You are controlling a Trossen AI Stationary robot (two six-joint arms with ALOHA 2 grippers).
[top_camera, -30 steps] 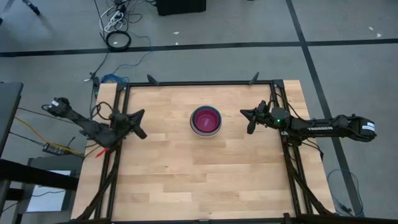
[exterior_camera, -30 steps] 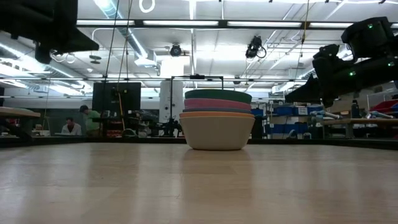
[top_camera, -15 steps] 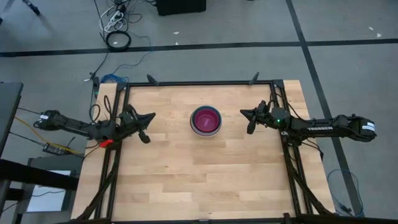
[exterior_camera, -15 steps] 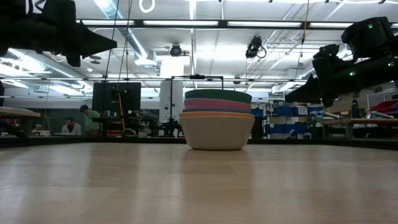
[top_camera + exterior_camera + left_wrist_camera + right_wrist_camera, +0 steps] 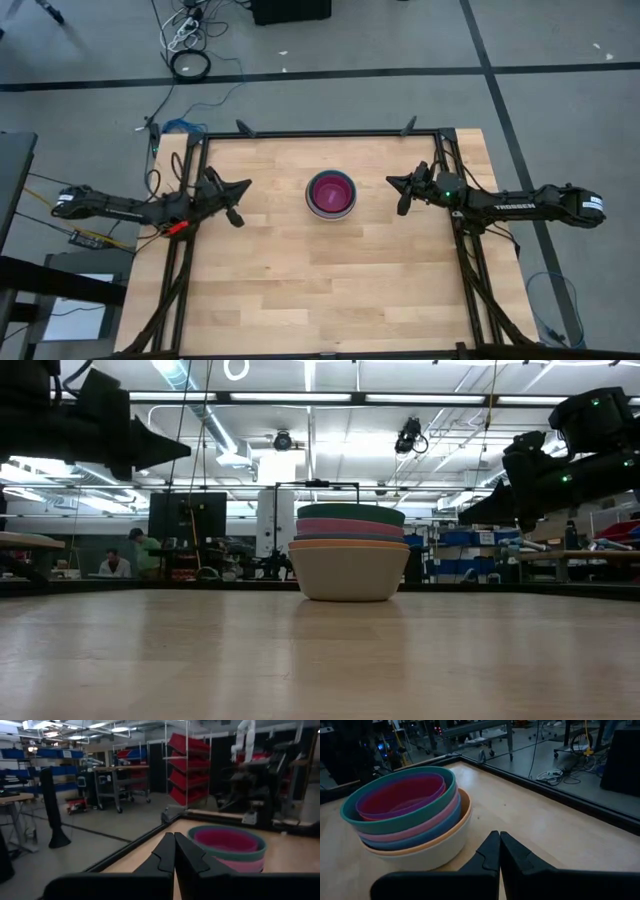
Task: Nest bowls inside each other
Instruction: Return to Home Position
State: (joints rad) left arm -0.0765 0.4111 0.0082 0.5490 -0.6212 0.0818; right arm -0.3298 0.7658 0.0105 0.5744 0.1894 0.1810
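From the table's (image 5: pixel 320 300) near edge, the stack of bowls (image 5: pixel 331 193) stands past the middle, cream at the bottom and teal-rimmed on top. It lies between the arms, closer to the right hand (image 5: pixel 398 192) than the left hand (image 5: pixel 240 192). Both are pinched shut, empty, pointing inward at it.

Smooth matt plastic bowls (image 5: pixel 405 815), pale wood-grain table (image 5: pixel 300 270), black metal frame (image 5: pixel 320 132)

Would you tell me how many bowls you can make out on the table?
6, nested in one stack mid-table: grey-white bowl outermost, then orange, blue, pink, teal, and a magenta-purple bowl innermost. Others may be hidden beneath it.
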